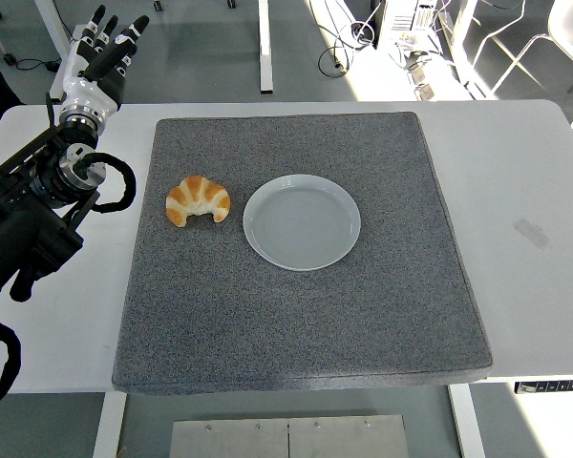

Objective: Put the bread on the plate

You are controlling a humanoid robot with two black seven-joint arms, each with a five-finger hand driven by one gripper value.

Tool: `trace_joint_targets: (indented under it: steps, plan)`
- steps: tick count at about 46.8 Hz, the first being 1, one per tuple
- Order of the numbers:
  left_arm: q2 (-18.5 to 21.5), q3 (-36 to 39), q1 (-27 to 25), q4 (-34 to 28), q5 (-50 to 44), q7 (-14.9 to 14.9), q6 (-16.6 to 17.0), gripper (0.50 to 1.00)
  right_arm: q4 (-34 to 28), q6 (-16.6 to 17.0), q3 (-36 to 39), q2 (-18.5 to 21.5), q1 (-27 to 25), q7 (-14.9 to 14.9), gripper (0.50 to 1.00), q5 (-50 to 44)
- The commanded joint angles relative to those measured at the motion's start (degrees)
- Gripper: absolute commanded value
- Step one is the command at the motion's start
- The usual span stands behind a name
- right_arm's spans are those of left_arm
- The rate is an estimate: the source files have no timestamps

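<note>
— Croissant (199, 199) is lying on the grey mat (363, 324), left of centre in the frame, with its curved back turned toward the top. It is sitting just beside the white plate (302, 221) but not touching it. Nothing is holding it.

— And what is the left hand (99, 52) doing?

— It is hovering in the upper left corner, over the far edge of the white table (525, 172), well apart from the croissant. Its fingers (134, 27) are pointing up and fanned apart, gripping nothing.

— So what could be going wrong from here?

— I am judging that the reach is the risk. Coming in from the left, the hand may be nudging the croissant sideways into the plate's rim, or pinching the flaky ends so that they are crumbling. A loose hold could be letting it drop onto the mat short of the plate.

— Anything you are failing to see?

— The right arm is not showing at all. The left arm (24, 224) is running off the frame's left edge, and the croissant's underside is hidden.
</note>
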Motion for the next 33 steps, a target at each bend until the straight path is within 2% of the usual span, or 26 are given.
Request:
trace_joint_targets:
  steps: [1, 20, 33]
  plan:
    - [0.15, 0.00, -0.07, -0.01, 0.08, 0.00, -0.03, 0.986, 0.00, 0.00, 0.00, 0.00, 0.00, 0.00, 1.000, 0.00]
    - [4.63, 9.13, -1.65, -2.82, 0.08, 0.00, 0.06, 0.983, 0.00, 0.00, 0.00, 0.00, 0.00, 0.00, 1.000, 0.00]
    - [7.62, 19.50, -5.87, -4.58, 1.92, 0.09, 0.32, 0.980, 0.00, 0.00, 0.00, 0.00, 0.00, 0.00, 1.000, 0.00]
